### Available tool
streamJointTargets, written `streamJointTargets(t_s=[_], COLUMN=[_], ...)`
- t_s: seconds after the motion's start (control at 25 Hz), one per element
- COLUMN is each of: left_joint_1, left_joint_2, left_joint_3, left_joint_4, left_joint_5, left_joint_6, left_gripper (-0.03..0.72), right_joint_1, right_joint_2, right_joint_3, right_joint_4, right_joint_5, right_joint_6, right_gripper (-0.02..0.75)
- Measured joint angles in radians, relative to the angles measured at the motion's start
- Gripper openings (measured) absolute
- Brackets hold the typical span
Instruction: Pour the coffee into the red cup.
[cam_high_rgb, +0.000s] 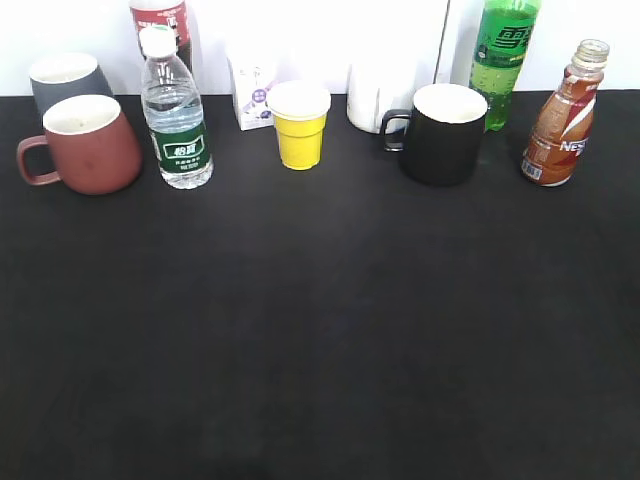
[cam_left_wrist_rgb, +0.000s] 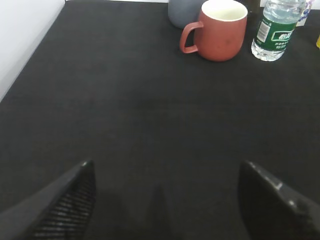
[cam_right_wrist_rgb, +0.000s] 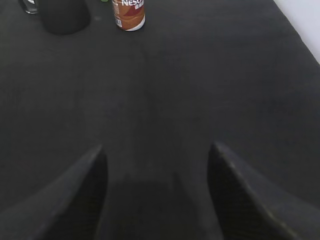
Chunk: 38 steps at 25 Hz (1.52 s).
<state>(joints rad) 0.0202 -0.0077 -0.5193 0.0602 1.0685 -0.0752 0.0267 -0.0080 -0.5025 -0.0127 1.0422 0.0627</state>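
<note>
The coffee bottle (cam_high_rgb: 561, 118) stands upright at the back right of the black table, cap off; its lower part shows in the right wrist view (cam_right_wrist_rgb: 129, 14). The red cup (cam_high_rgb: 88, 145) stands at the back left, handle to the left, cream inside; it also shows in the left wrist view (cam_left_wrist_rgb: 218, 31). My left gripper (cam_left_wrist_rgb: 165, 167) is open and empty over bare table, well short of the cup. My right gripper (cam_right_wrist_rgb: 156, 152) is open and empty, well short of the bottle. Neither gripper shows in the exterior view.
Along the back stand a grey cup (cam_high_rgb: 66, 78), a green-labelled water bottle (cam_high_rgb: 176, 112), a small carton (cam_high_rgb: 253, 88), a yellow cup (cam_high_rgb: 299, 124), a white container (cam_high_rgb: 375, 95), a black mug (cam_high_rgb: 441, 134) and a green soda bottle (cam_high_rgb: 503, 55).
</note>
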Motion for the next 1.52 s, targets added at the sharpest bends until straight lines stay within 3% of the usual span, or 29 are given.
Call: streamJointTargets(t_s=[0.48, 0.64, 0.76, 0.88, 1.0, 1.24, 1.52], left_joint_1=[0.000, 0.000, 0.000, 0.000, 0.000, 0.000, 0.000], left_joint_2=[0.000, 0.000, 0.005, 0.125, 0.346, 0.914, 1.442], left_joint_3=[0.000, -0.016, -0.013, 0.066, 0.142, 0.153, 0.153], left_joint_4=[0.000, 0.000, 0.004, 0.003, 0.001, 0.009, 0.012], left_joint_5=[0.000, -0.035, -0.286, -0.610, -0.940, -1.441, -1.819], left_joint_6=[0.000, 0.000, 0.000, 0.000, 0.000, 0.000, 0.000], left_gripper=[0.686, 0.635, 0.613, 0.600, 0.594, 0.594, 0.593], right_joint_1=[0.000, 0.000, 0.000, 0.000, 0.000, 0.000, 0.000], right_joint_2=[0.000, 0.000, 0.000, 0.000, 0.000, 0.000, 0.000], right_joint_3=[0.000, 0.000, 0.000, 0.000, 0.000, 0.000, 0.000], right_joint_4=[0.000, 0.000, 0.000, 0.000, 0.000, 0.000, 0.000], right_joint_5=[0.000, 0.000, 0.000, 0.000, 0.000, 0.000, 0.000], right_joint_6=[0.000, 0.000, 0.000, 0.000, 0.000, 0.000, 0.000], right_gripper=[0.496, 0.496, 0.496, 0.496, 0.496, 0.496, 0.496])
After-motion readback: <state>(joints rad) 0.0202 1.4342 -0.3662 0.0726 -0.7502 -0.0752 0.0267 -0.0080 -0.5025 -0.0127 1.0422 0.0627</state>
